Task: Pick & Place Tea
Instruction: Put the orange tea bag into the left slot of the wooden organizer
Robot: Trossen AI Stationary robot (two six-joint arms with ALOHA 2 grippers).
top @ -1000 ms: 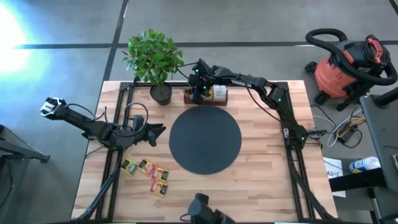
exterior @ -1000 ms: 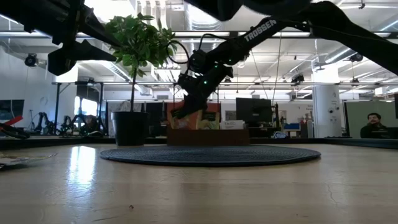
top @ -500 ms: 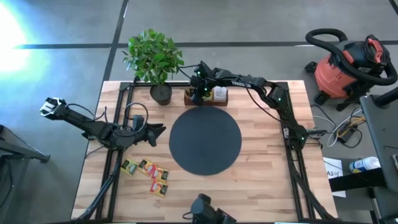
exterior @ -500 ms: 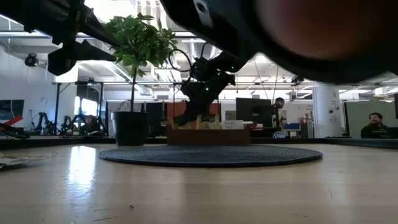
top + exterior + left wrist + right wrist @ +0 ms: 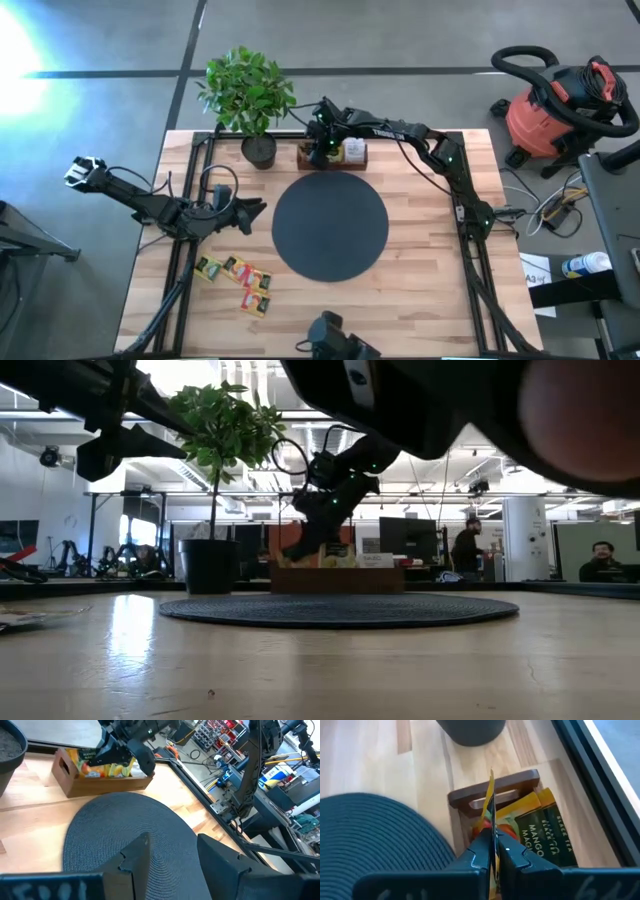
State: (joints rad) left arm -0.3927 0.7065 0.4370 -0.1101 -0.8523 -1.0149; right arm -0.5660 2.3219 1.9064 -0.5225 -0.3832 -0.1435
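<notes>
Upper centre of the high view: my right gripper (image 5: 492, 851), clamped on a yellow tea sachet (image 5: 490, 802), had dipped slightly toward the wooden tray (image 5: 331, 160) over the last second. I judged release imminent. My left gripper (image 5: 170, 855) waited at left with fingers apart; more sachets (image 5: 236, 272) lay at lower left.

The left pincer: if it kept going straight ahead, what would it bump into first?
Probably the round black woven mat: the open left pincer points across it. Beyond that lies bare wooden table, though depth is hard to judge.
</notes>
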